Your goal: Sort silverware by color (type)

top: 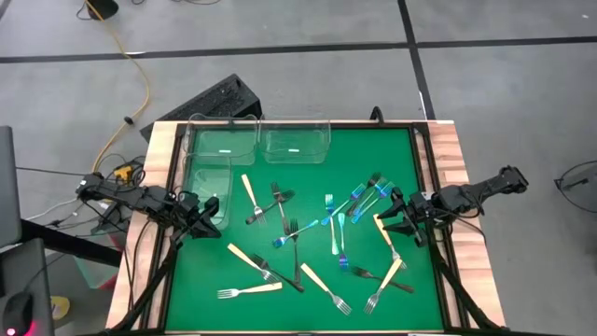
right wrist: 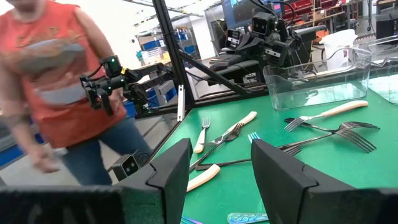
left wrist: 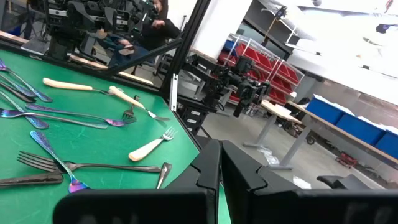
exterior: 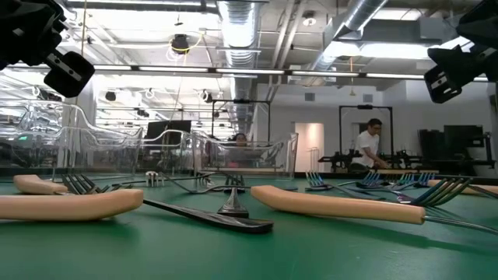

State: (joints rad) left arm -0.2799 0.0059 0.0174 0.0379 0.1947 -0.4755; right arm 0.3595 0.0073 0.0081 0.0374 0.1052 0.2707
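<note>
Several small forks lie scattered flat on the green mat [top: 308,177]: tan-handled ones [top: 244,257], blue-iridescent ones [top: 334,229] and dark ones [top: 297,252]. My left gripper [top: 207,224] hovers over the mat's left edge, shut and empty; its fingers show together in the left wrist view [left wrist: 221,171]. My right gripper [top: 394,217] hovers over the mat's right side, open and empty, beside a tan-handled fork [top: 384,233]. Its fingers stand apart in the right wrist view [right wrist: 221,168], facing forks on the mat [right wrist: 329,113].
Three clear plastic bins [top: 224,140] [top: 296,140] [top: 210,182] stand at the mat's far left. A raised black frame [top: 438,149] borders the mat. A person in an orange shirt [right wrist: 50,81] stands beyond the table's near side.
</note>
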